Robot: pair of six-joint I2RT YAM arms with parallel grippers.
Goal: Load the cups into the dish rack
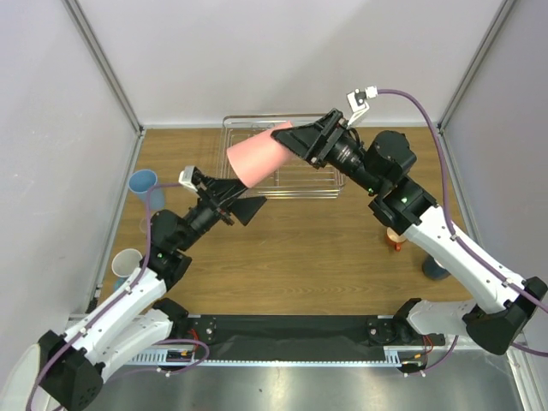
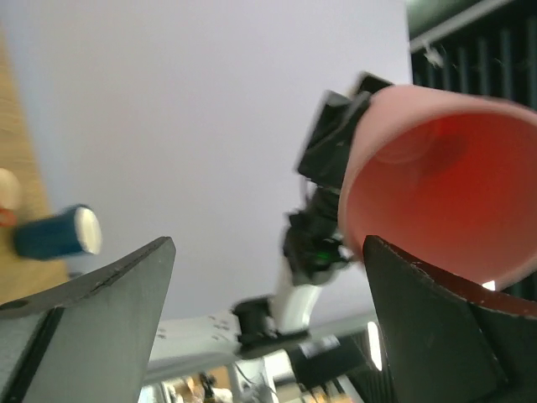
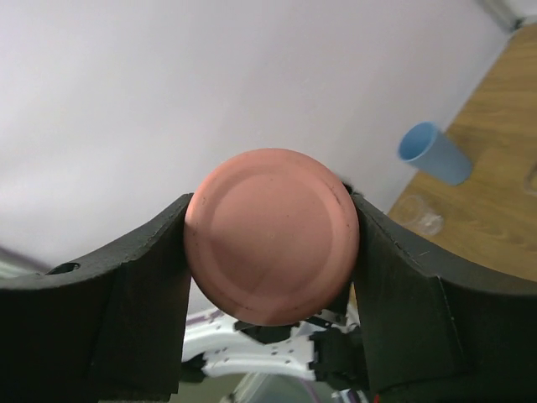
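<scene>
Left gripper is seen with its jaws spread apart, raised above the surface, beyond a pale cup and a dark blue mug that stand nearer the arm bases. A small orange cup is half hidden by the right arm, and a light blue tumbler is set by the left edge. Past the open jaws, a pink tumbler is held on its side, its mouth turned toward the left gripper. It is clamped at its base end by the right gripper, whose fingers are pressed against both sides. Beneath and behind it, the dish rack lies at the far side of the surface, and no cup can be made out in it. The loading of the pink tumbler is judged to be the step in hand. Next, it would need to be tipped off the horizontal, lowered between the wire sides, and released only once settled on the bars. The tumbler is seen as smooth, salmon-coloured, tapered from a wide mouth to a flat round base, and empty inside.
</scene>
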